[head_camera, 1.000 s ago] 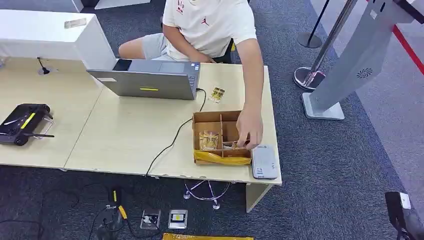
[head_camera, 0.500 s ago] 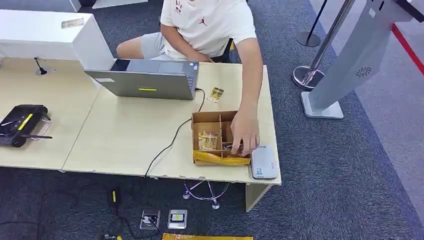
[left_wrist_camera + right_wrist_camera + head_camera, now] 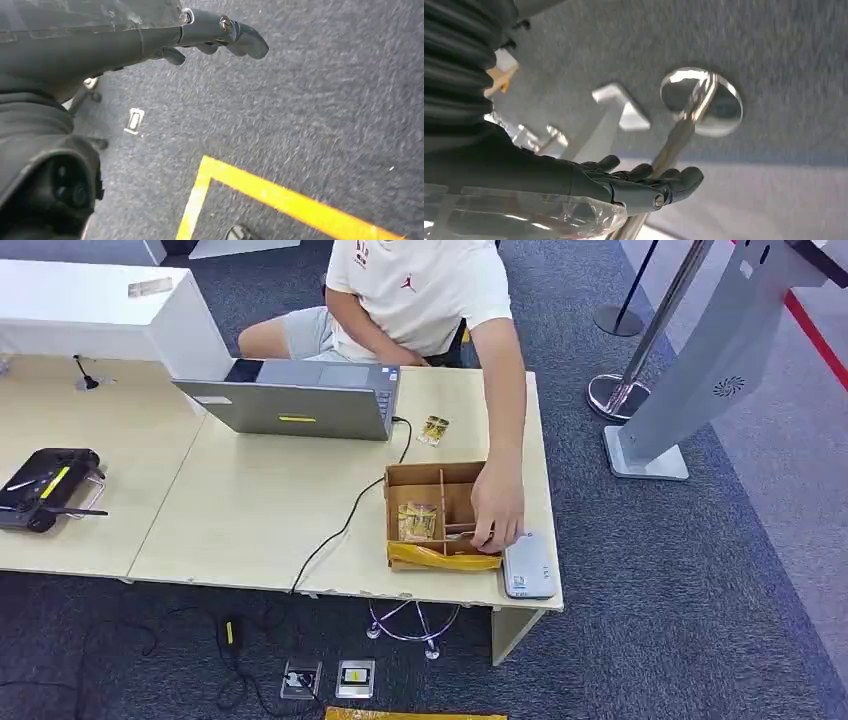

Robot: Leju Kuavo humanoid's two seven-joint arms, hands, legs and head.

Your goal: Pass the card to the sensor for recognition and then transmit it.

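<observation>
A cardboard box point(image 3: 415, 478) with dividers stands near the table's right front. Gold cards point(image 3: 418, 522) stand in its left compartment. A person's hand point(image 3: 497, 505) reaches into its right compartment, at the cards there. The grey sensor point(image 3: 528, 565) lies flat just right of the box, at the table's corner. Another gold card point(image 3: 433, 430) lies loose beyond the box. My left hand point(image 3: 220, 35) hangs over the carpet with its fingers stretched out and nothing in them. My right hand point(image 3: 639, 185) also hangs with outstretched fingers, holding nothing.
A laptop point(image 3: 295, 405) with a black cable sits at the back of the table point(image 3: 250, 510), the seated person behind it. A black controller point(image 3: 45, 487) lies far left. A grey kiosk stand point(image 3: 700, 360) and a stanchion base point(image 3: 620, 395) stand on the carpet to the right.
A dark part of my right arm at the lower right corner has dropped out of the head view. The person's hand has shifted slightly inside the box.
</observation>
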